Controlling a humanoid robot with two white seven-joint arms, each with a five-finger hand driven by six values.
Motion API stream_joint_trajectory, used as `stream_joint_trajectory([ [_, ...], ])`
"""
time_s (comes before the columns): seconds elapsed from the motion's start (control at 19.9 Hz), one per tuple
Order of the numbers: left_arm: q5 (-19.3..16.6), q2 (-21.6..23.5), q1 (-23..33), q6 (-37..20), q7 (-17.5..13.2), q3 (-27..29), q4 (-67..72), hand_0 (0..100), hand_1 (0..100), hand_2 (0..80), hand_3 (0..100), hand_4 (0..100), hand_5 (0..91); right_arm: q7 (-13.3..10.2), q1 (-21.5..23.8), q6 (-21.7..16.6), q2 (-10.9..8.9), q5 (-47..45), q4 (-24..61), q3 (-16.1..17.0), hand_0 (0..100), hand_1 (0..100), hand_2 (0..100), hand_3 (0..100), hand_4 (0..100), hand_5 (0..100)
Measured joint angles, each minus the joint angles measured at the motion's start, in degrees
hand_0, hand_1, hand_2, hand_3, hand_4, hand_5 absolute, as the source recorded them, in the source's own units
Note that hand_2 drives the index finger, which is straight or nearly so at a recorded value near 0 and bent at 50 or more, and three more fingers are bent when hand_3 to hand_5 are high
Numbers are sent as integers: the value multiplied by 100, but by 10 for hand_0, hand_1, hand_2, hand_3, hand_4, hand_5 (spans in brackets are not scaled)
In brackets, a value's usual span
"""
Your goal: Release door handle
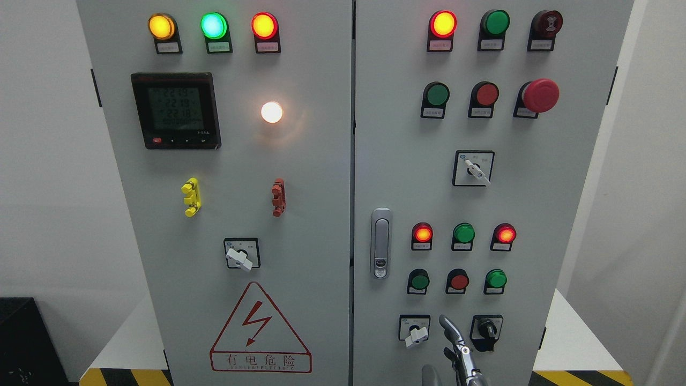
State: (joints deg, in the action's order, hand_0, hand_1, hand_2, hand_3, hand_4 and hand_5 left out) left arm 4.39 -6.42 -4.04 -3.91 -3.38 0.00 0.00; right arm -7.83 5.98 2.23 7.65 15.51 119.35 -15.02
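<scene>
Cabinet (pixel 300 177) fills my head view: a grey electrical enclosure with two doors shut, meeting at a dark vertical seam near the middle, so I cannot see what it holds inside. On the left door I see three lit indicator lamps (pixel 213 25) along the top in yellow, green and red, a digital meter (pixel 176 110) with a dim readout, a glowing white lamp (pixel 271 112), a yellow clip (pixel 191 197) and a red clip (pixel 278 197), a rotary selector (pixel 241 254) and a red lightning warning triangle (pixel 260 329). The right door carries more lamps and push buttons, a red emergency stop mushroom (pixel 540 95), and selector switches. The door handle (pixel 381 243) sits on the right door just beside the seam, about mid-height; it is a silver swing handle lying flat in its housing, its long axis vertical, with the lock barrel at its lower end. Nothing touches it. My view shows one hand (pixel 455 348) at the bottom edge, right of the middle, well below the handle and between the two lowest selector switches; I call it the right hand. Its thin metal fingers (pixel 449 325) point upward, loosely extended, and hold nothing. Only the fingers and a bit of the hand show, the rest is cut off by the frame.
</scene>
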Motion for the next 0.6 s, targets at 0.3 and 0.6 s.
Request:
stream_joint_trajectory([
  [0.3,0,0,0,0,0,0,0,0,0,25,85,12,0,-2,-98,0,6,281,-1,13,419,290,0,491,523,494],
  [0.6,0,0,0,0,1,0,0,0,0,25,84,12,0,-29,-229,8,8,1529,-25,76,476,320,0,893,865,904],
])
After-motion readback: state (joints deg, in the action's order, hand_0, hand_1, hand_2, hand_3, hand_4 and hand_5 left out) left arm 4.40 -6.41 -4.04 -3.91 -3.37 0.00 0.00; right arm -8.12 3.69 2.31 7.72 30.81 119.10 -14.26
